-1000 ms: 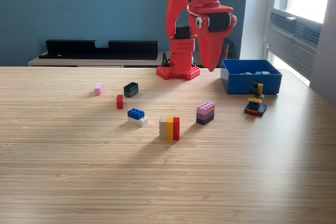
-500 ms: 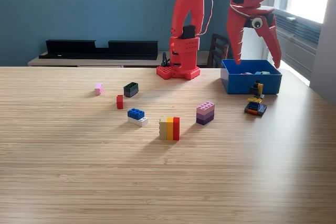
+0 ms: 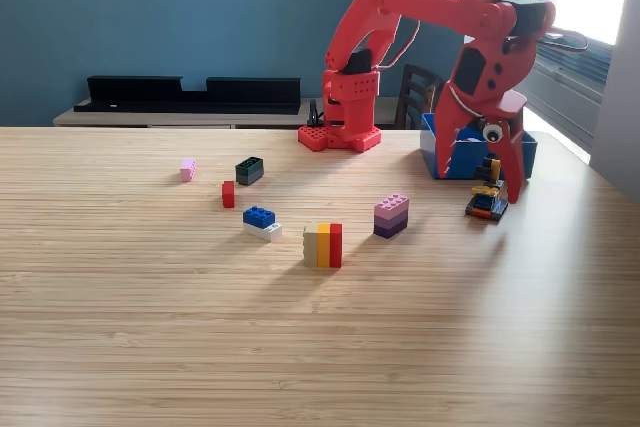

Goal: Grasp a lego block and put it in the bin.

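Observation:
My red gripper (image 3: 483,185) hangs open, pointing down in front of the blue bin (image 3: 430,153), which it largely hides. Between its spread fingers (image 3: 516,175) stands a small stack of blue, yellow, black and orange lego blocks (image 3: 487,206) on the table; I cannot tell whether the fingers touch it. More blocks lie further toward the exterior view's left: a purple stack (image 3: 391,215), a tan, orange and red stack (image 3: 323,245), a blue block on a white one (image 3: 262,222), a red block (image 3: 228,194), a dark block (image 3: 249,170) and a pink one (image 3: 187,169).
The arm's red base (image 3: 341,135) stands at the back of the wooden table. A low black shelf unit (image 3: 190,93) runs along the blue wall behind. A dark chair back (image 3: 414,92) shows behind the base. The table's right edge (image 3: 600,187) lies just beyond the bin.
The arm has swung from the centre to the exterior view's right, the gripper has gone from shut to open, and it has dropped from above the bin to table height around the small stack.

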Motion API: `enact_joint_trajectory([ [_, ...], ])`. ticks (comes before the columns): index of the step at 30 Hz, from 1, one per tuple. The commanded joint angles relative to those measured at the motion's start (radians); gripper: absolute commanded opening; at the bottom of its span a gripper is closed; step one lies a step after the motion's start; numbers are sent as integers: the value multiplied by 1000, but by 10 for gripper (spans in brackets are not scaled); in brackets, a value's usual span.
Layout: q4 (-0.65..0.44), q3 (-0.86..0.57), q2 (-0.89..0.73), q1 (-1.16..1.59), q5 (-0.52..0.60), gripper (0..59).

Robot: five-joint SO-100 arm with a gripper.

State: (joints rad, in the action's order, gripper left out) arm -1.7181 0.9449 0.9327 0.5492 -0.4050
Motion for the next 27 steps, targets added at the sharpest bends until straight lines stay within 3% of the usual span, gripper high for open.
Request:
enact_joint_trajectory([
  [1, 9, -109, -28, 31, 0, 397],
  [8, 9, -135, -84, 92, 26, 388],
  [11, 9, -140, -98, 112, 40, 354],
  [14, 9, -147, -107, 124, 61, 235],
  [18, 11, -153, -117, 127, 94, 23],
  [19, 11, -152, -117, 127, 101, 1],
  [27, -11, -239, -110, 109, 149, 1],
])
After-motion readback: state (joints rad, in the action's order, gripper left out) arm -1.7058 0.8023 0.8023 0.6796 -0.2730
